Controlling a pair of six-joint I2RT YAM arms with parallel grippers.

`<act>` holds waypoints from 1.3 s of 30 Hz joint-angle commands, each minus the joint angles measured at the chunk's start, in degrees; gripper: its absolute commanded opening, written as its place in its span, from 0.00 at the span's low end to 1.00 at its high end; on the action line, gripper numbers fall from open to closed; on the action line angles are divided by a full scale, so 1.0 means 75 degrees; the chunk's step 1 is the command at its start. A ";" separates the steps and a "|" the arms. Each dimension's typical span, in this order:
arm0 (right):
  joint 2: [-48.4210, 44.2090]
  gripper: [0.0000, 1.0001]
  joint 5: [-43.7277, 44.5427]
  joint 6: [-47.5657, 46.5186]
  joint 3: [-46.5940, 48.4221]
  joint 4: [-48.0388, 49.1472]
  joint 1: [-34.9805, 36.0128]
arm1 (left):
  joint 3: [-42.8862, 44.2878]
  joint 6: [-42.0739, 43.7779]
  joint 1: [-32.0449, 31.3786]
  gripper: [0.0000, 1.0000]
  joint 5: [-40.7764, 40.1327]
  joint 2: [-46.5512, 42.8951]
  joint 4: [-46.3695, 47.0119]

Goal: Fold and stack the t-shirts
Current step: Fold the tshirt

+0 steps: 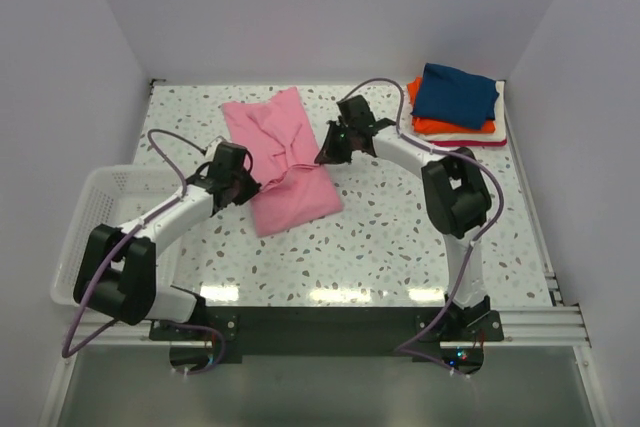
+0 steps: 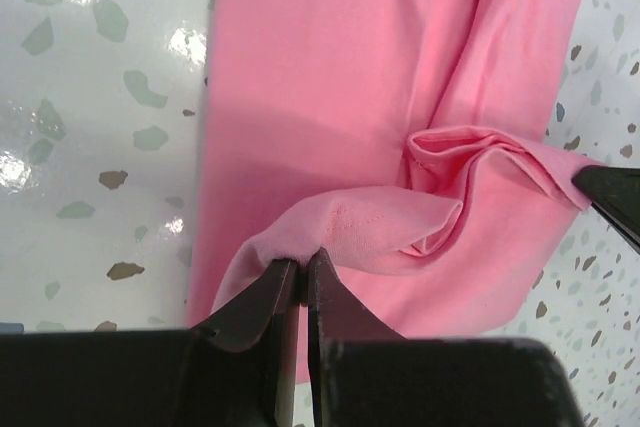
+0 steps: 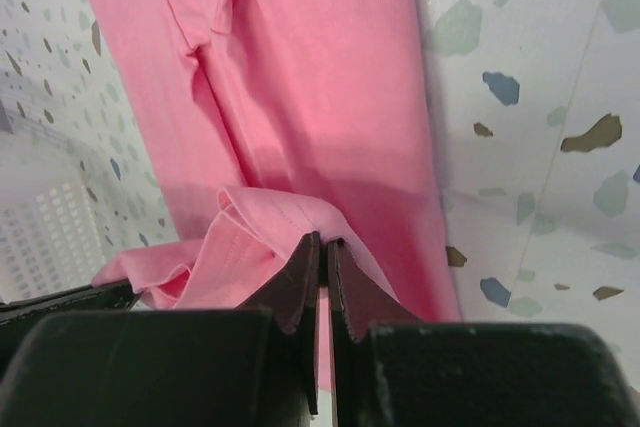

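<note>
A white basket sits at the left edge of the speckled table, right beside the left arm. The arm hides part of it. In the far right corner there is a pile of folded t-shirts. The navy blue shirt is on top, the orange shirt is under it, and thin edges of a white shirt and a red shirt peek out below. The pile is close to the right arm and well apart from the left arm. The pink shirt lies on the table between the two arms, a bit left of the middle. It makes a long strip that slants, with one end far away and the other end near. Its middle is bunched up into wrinkles where the two grippers meet it. The left gripper has its two dark fingers pressed almost together, and it pinches a small fold of pink cloth at the shirt's left edge. That fold is pulled up off the table into a little loop. The right gripper is pressed together too, and it pinches a hemmed fold of the pink shirt from the other side. The two grippers are near each other, and each wrist camera can see the tip of the other one. The rest of the pink shirt lies flat on the table.
</note>
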 commanded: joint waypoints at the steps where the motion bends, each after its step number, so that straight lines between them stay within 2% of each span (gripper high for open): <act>1: 0.0246 0.00 -0.0506 -0.0066 0.0616 0.0290 -0.0193 | 0.0516 0.0097 0.0230 0.00 -0.0080 0.0200 0.0511; 10: 0.0611 0.00 -0.1093 0.0063 0.1050 0.0570 -0.0581 | 0.1219 0.0272 0.0617 0.00 0.0060 0.0880 0.0534; 25: 0.1711 0.00 -0.1433 0.0099 0.2409 0.0313 -0.0827 | 0.1513 0.0425 0.1191 0.00 0.0411 0.1782 0.0944; 26: 0.1759 0.00 -0.1456 0.0063 0.2502 0.0220 -0.0839 | 0.1524 0.0471 0.1261 0.03 0.0470 0.1852 0.1037; 28: 0.1794 0.18 -0.1468 0.0017 0.2643 0.0208 -0.0897 | 0.1513 0.0612 0.1320 0.19 0.0611 0.1876 0.1248; 29: 0.1771 0.25 -0.1468 -0.0030 0.2667 0.0196 -0.0921 | 0.1582 0.0775 0.1390 0.39 0.0634 0.1876 0.1389; 30: 0.1736 0.40 -0.1398 -0.0077 0.2690 0.0184 -0.0967 | 0.1606 0.0846 0.1437 0.47 0.0762 0.1842 0.1436; 31: 0.1689 0.45 -0.1328 -0.0205 0.2702 0.0149 -0.0979 | 0.1676 0.0893 0.1473 0.56 0.0845 0.1806 0.1495; 33: 0.1479 0.55 -0.1129 -0.0370 0.2679 -0.0015 -0.1038 | 0.1723 0.1034 0.1543 0.60 0.0916 0.1584 0.1531; 34: 0.1385 0.57 -0.1035 -0.0544 0.2633 -0.0073 -0.1038 | 0.1724 0.1069 0.1543 0.62 0.0892 0.1456 0.1484; 36: 0.1022 0.59 -0.0836 -0.0709 0.2434 -0.0191 -0.1038 | 0.1677 0.1128 0.1543 0.62 0.0869 0.1162 0.1449; 39: 0.0403 0.60 -0.0321 -0.1014 0.1895 -0.0203 -0.0968 | 0.1490 0.1151 0.1392 0.56 0.0904 0.0904 0.1414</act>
